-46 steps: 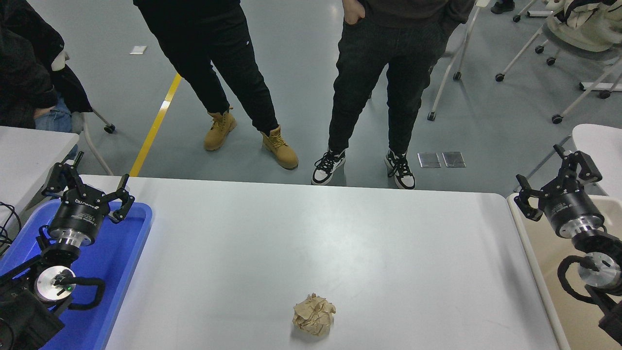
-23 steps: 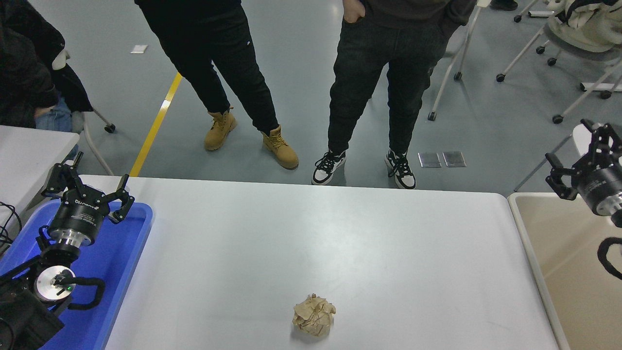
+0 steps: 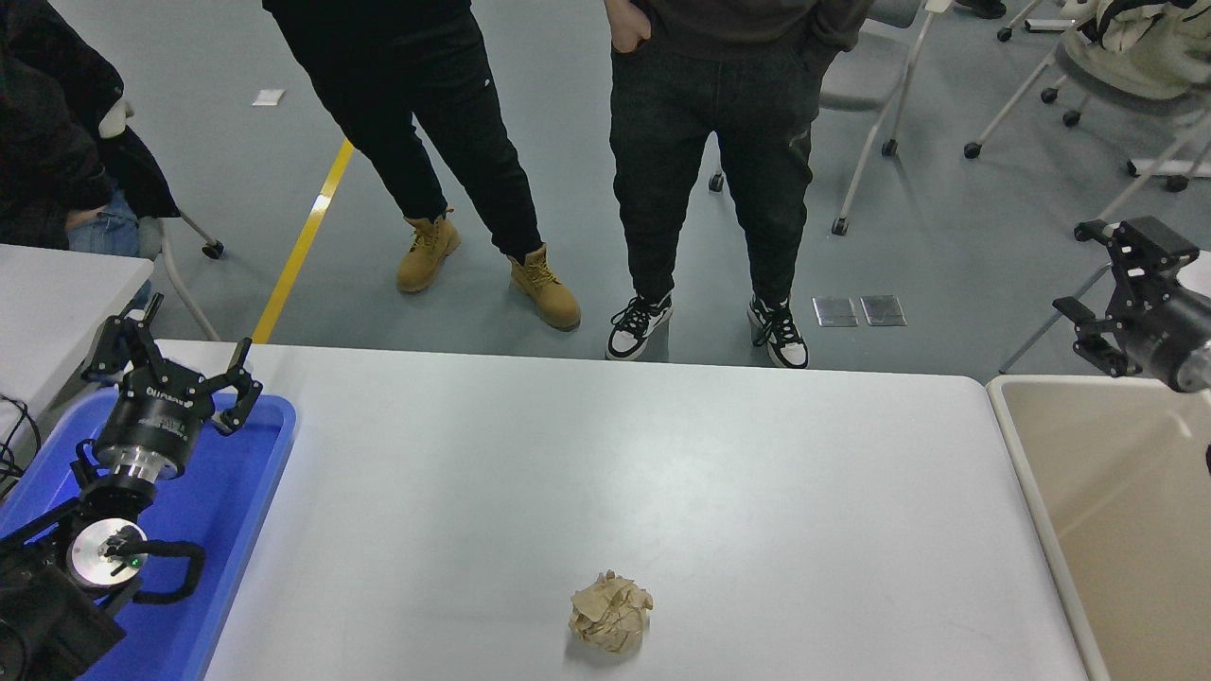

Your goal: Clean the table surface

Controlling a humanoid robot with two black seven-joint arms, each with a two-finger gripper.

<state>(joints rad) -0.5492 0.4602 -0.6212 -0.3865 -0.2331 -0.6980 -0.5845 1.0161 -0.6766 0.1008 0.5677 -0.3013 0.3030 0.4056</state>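
Table (image 3: 662, 454) is filling the middle of view, with a crumpled brown paper ball (image 3: 611, 616) lying near its front edge, well apart from both grippers. Left gripper (image 3: 170, 364) is hanging over the blue tray (image 3: 236, 492) at table's left, fingers spread, grasping nothing. Right gripper (image 3: 1102, 284) is sitting at the right edge above the beige bin (image 3: 1088, 473), fingers apart, empty, arm cut off. Two people are standing at the far side, only legs showing.

1. The bench surface (image 3: 757, 473) is a wide, glossy white rectangle with rounded far corners.
2. It lies flat, filling the middle of the view.
3. A crumpled tan paper ball (image 3: 611, 614) sits near its front edge.
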